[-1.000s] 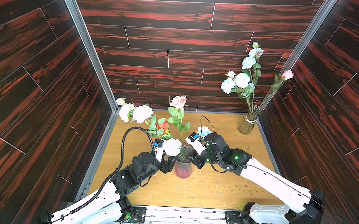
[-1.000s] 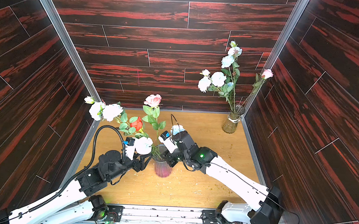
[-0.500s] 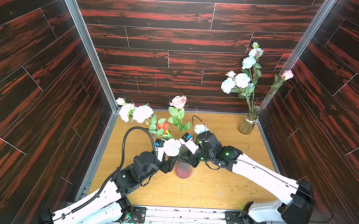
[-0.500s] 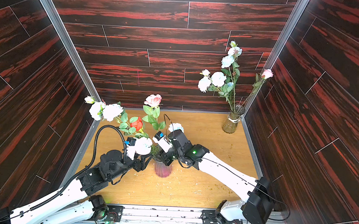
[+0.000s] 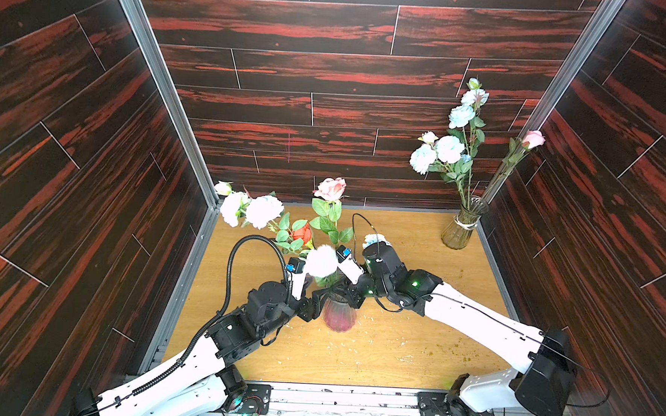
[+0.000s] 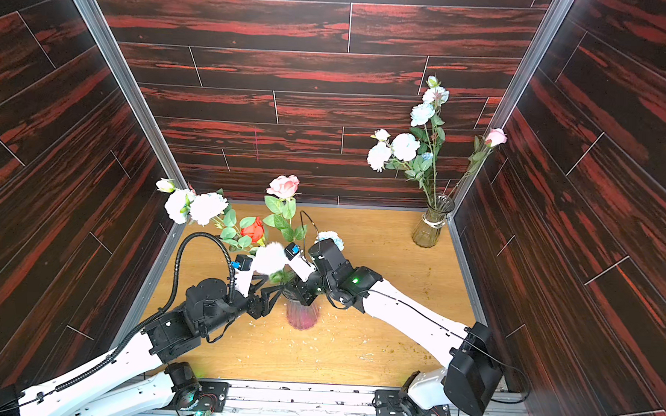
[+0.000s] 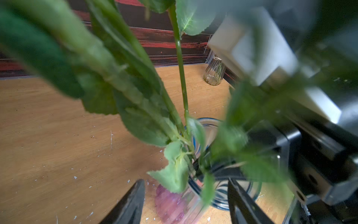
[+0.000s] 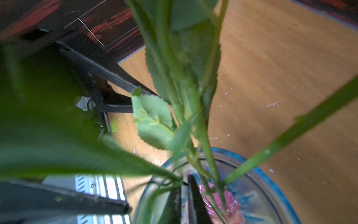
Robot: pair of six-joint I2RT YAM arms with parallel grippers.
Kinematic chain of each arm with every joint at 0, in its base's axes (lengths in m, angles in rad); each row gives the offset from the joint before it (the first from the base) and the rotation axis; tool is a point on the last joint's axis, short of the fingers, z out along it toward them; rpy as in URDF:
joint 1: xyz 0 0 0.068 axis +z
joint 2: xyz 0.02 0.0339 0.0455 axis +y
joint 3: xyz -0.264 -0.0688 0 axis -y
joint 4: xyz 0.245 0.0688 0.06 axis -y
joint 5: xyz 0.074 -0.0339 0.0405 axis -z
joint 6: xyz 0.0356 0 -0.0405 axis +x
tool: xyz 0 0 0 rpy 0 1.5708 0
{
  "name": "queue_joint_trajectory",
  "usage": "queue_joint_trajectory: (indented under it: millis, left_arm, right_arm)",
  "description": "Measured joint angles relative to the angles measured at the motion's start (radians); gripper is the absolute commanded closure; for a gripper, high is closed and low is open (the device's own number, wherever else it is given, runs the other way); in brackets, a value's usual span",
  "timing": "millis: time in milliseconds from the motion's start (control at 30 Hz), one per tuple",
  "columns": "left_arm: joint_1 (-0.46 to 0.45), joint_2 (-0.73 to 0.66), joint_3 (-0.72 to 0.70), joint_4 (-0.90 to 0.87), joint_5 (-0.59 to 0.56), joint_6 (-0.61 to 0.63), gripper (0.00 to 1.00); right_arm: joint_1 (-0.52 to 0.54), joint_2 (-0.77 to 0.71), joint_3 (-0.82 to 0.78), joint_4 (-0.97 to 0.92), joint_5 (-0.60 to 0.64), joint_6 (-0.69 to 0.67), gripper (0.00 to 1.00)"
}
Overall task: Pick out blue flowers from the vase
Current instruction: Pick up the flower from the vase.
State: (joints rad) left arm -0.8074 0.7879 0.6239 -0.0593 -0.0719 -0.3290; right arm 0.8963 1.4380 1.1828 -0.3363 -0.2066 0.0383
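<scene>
Top view: two robot arms meet over a wooden surface (image 5: 395, 337). At frame centre, a pink vase (image 5: 339, 317) w/ blue flowers (image 5: 261, 212), pale heads leaning to upper left, plus a blurred white bloom (image 5: 321, 260) just above the mouth. Beside them a red rose (image 5: 302, 233) & a cream-pink rose (image 5: 330, 188). Upper right: clear vase (image 5: 461, 231) w/ more pale blue sprays (image 5: 449, 148).

Right fingers (image 8: 194, 203) pressed together at the pink vase's mouth among thin green stems; cannot tell if a stem is caught betw. them. Left fingers (image 7: 131, 203) spread near the vase mouth; contact unclear.

Stems' long axis: steeply up from the mouth, fanning out. Right arm probably nearer the stems, so pull likely straight up along the stem.
</scene>
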Motion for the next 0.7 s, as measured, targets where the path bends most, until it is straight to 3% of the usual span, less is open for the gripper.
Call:
queue_joint_trajectory:
  millis: [133, 700]
  left_arm:
    - [0.000, -0.011, 0.000, 0.000, 0.000, 0.000, 0.31]
    - [0.000, -0.077, -0.005, -0.006, -0.016, 0.001, 0.28]
  right_arm:
    - [0.000, -0.003, 0.000, 0.002, 0.001, -0.002, 1.00]
    - [0.000, -0.105, 0.101, -0.014, 0.062, -0.013, 1.00]
